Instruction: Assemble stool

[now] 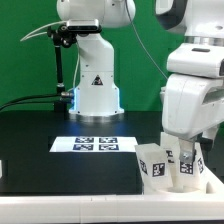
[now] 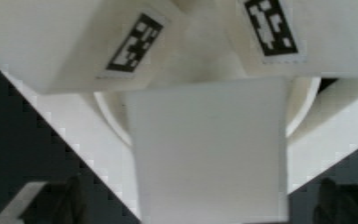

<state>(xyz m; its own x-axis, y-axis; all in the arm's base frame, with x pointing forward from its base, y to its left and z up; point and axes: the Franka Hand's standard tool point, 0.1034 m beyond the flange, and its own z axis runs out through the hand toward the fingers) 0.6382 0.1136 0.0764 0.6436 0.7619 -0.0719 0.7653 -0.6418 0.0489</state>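
Nearest in the exterior view, a long white rail [image 1: 100, 197] runs along the front edge of the black table [image 1: 30, 150]. Just behind it, at the exterior view's right, stand the white stool parts: I can count at least three blocky legs [image 1: 155, 163], each with a black-and-white square tag, pressed close together against the rail. The claw [image 1: 184, 160] is low over them, among the legs, and its fingers are wide open, holding nothing. In the wrist view, two tags [image 2: 137, 44] show on white blocks, a flat white piece [image 2: 208, 150] lies in front, and a curved rim of the round seat [image 2: 108, 110] peeks out behind. Farther back, the marker board [image 1: 95, 144] lies flat with four tags. No words can be read anywhere. The table's left side in the exterior view is bare and dark. Farthest back stands the arm's white base [image 1: 96, 80].
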